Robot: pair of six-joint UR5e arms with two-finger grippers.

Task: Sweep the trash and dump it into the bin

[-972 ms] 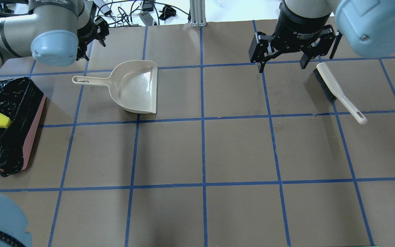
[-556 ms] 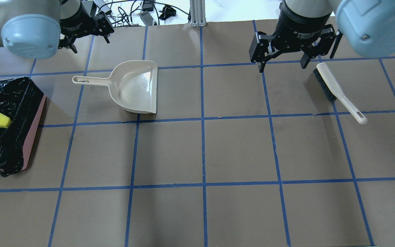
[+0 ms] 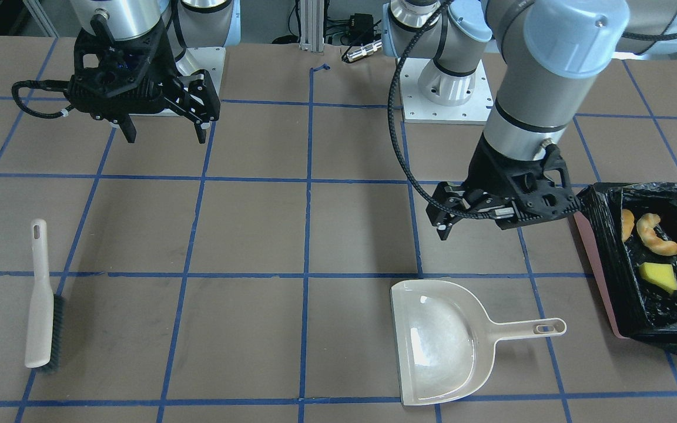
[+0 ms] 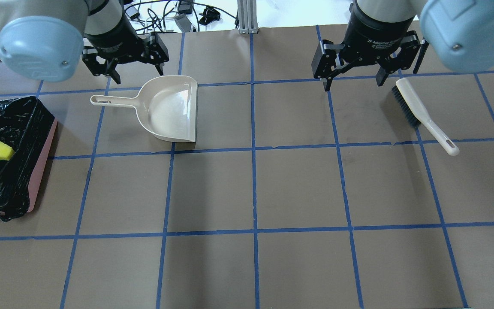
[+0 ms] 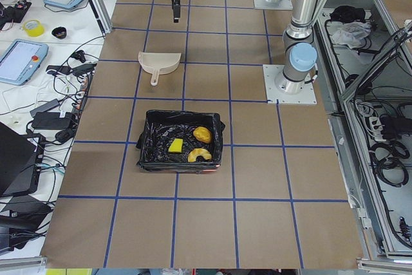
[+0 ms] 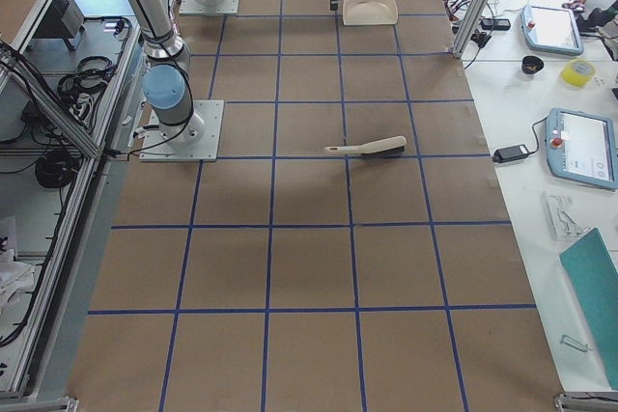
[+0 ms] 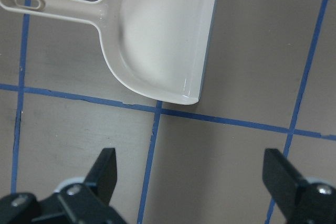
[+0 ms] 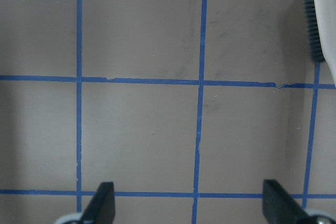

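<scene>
L gripper (image 4: 137,72): jaws wide apart, nothing held, raised above table (image 4: 298,189) near beige dustpan (image 4: 172,109), no contact. R gripper (image 4: 352,85): jaws likewise apart, empty, high above table, well away from hand brush (image 4: 420,113), clear of it. Inside bin (image 3: 603,247) at table's L end, on black liner: croissant piece (image 3: 656,235), yellow sponge wedge (image 3: 659,277), potato-like lump (image 3: 626,223). Dustpan flat, handle toward bin. Brush lying on its side.
</scene>
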